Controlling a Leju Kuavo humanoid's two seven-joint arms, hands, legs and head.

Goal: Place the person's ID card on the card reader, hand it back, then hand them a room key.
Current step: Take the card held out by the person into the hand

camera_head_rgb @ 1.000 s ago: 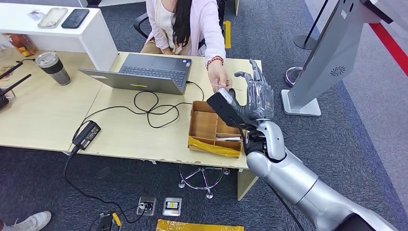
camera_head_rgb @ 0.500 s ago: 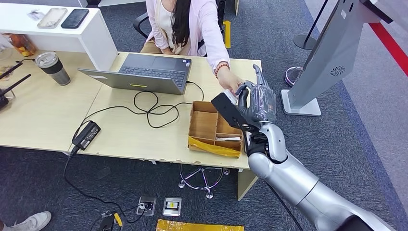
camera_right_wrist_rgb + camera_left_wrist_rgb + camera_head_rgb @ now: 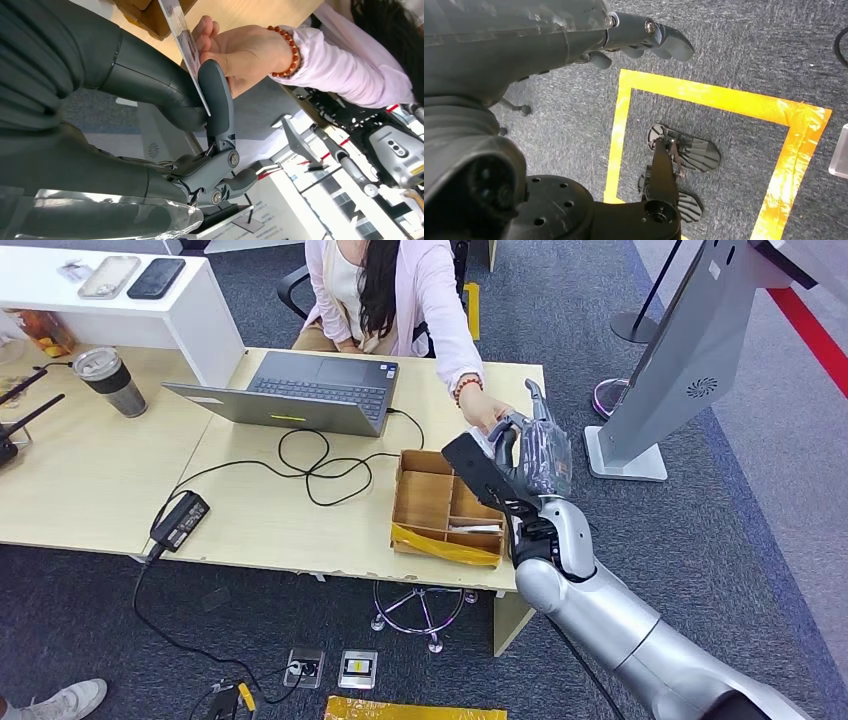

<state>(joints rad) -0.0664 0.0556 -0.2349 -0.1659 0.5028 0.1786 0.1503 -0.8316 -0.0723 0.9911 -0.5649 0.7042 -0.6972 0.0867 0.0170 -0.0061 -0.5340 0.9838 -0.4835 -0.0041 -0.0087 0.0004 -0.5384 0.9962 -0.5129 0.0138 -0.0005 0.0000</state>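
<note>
A pale wooden desk (image 3: pixel 260 510) spans the left and middle of the head view, standing on dark grey carpet (image 3: pixel 640 540). A person in a pink top (image 3: pixel 420 290) sits behind it, one arm stretched toward the desk's right end. To the right, a grey kiosk stand (image 3: pixel 680 350) leans up from a white base. An open laptop (image 3: pixel 300 390) lies in front of the person, with black cables (image 3: pixel 320 465) looping away to a black power brick (image 3: pixel 180 520). Near the desk's right front edge sits a wooden divided tray (image 3: pixel 430 502) edged with yellow tape; a white card-like piece lies in one of its front compartments. A steel tumbler (image 3: pixel 108 380) stands far left.

The silver right arm reaches up over the desk's right corner. The right hand (image 3: pixel 530 450) pinches the ID card (image 3: pixel 185 45) between its thick thumb and a darker finger (image 3: pixel 216 100), so it is holding the card. The person's hand (image 3: pixel 235 50), with a red bead bracelet (image 3: pixel 285 50) at the wrist, also has its fingertips on the card's far end, just above the tray's back right corner.

The left hand (image 3: pixel 644 40) hangs above the carpet and yellow floor tape (image 3: pixel 724 95), its fingers extended with nothing in them.
</note>
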